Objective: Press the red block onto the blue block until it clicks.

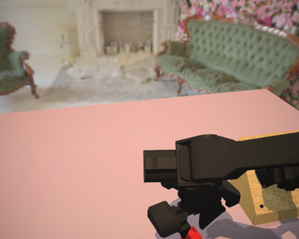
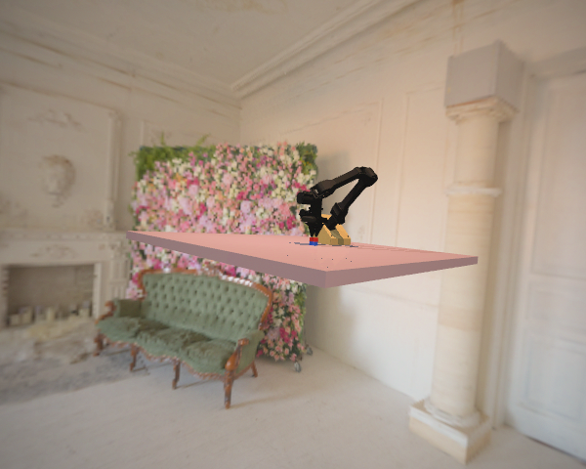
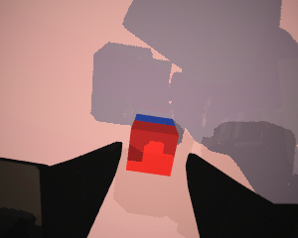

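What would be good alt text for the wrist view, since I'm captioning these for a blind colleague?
A red block sits on a blue block, between the open gripper's two black fingers, with a gap on each side. Grey shadows fall across the pink table top.

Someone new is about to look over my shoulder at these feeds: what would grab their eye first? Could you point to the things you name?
Probably the black arm (image 1: 211,159) (image 2: 341,187), sprawling across the right of the top view above the pink table (image 1: 79,154) (image 2: 232,247). Next, the bright red block (image 1: 194,234) (image 2: 313,239) (image 3: 153,149) sitting on the blue block (image 2: 313,243) (image 3: 155,120), between the open pincer's (image 3: 155,149) dark fingers in the wrist view. In the exterior view, the pink flower wall (image 2: 217,187) behind the table competes.
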